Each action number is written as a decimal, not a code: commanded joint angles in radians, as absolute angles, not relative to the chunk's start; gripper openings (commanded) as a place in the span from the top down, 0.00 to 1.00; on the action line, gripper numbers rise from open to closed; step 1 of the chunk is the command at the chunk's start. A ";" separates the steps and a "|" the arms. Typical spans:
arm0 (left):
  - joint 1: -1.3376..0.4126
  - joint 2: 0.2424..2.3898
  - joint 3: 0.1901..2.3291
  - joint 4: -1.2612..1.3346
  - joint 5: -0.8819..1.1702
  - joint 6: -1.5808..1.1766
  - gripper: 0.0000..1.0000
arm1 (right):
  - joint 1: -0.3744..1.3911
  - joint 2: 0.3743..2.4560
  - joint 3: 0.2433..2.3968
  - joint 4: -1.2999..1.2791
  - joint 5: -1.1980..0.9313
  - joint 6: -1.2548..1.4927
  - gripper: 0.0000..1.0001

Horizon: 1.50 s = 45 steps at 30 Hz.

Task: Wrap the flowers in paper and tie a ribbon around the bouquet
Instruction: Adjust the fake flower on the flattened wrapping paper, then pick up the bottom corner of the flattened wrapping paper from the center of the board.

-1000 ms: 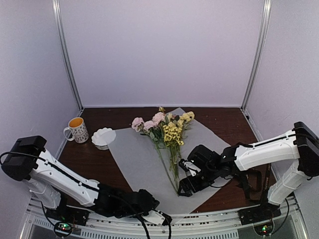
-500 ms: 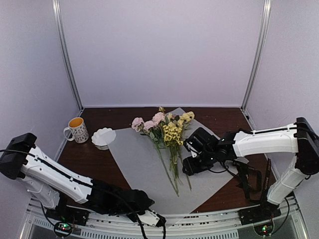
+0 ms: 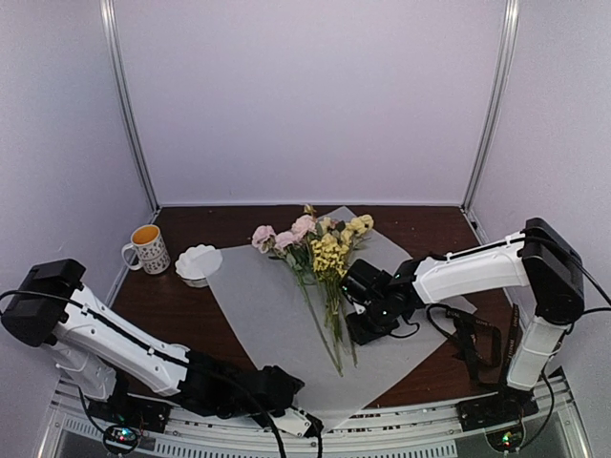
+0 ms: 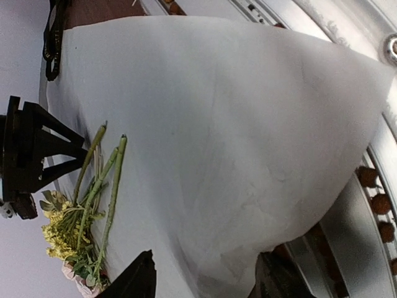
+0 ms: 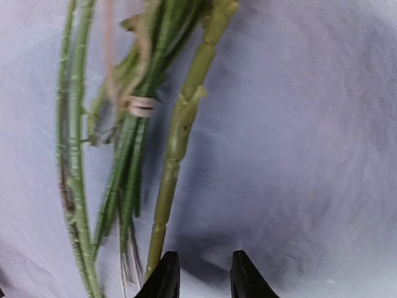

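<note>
Top external: right arm [image 3: 468,272] shifted toward flowers [image 3: 320,250].

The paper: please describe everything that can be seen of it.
The paper is a large, thin, frosted white rectangular sheet. It lies on the dark table, turned cornerwise, faintly creased. The flowers lie along its middle, stems toward the near corner. Its near left edge lies between the open fingers of the left gripper. The right gripper is low over it beside the stems.

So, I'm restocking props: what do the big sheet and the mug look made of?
The paper looks thin, matte and frosted, with soft creases; possibly tissue or vellum. The mug looks like glazed ceramic: white, patterned, thick handle, though plastic is possible.
</note>
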State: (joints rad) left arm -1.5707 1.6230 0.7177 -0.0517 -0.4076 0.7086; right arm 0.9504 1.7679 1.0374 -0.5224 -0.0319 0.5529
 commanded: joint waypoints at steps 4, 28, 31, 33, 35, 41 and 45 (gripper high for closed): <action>-1.549 1.690 0.701 0.036 -0.444 0.710 0.48 | 1.006 1.816 1.108 -0.443 -0.188 0.564 0.68; -1.411 1.513 0.734 -0.062 -0.174 0.562 1.00 | 1.201 1.059 0.673 -0.284 0.001 0.093 0.44; -1.379 1.499 0.742 -0.076 -0.079 0.524 1.00 | 1.339 1.012 0.586 -0.175 0.073 -0.154 0.40; -1.359 1.498 0.752 -0.086 -0.044 0.494 1.00 | 1.436 1.028 0.541 -0.125 0.124 -0.308 0.34; -1.342 1.489 0.749 -0.082 -0.024 0.479 1.00 | 1.497 1.073 0.513 -0.099 0.176 -0.408 0.29; -1.317 1.471 0.732 -0.068 0.022 0.468 1.00 | 1.541 1.304 0.507 0.034 0.332 -0.472 0.23; -1.315 1.473 0.729 -0.073 0.039 0.466 1.00 | 1.542 1.394 0.518 0.132 0.417 -0.501 0.50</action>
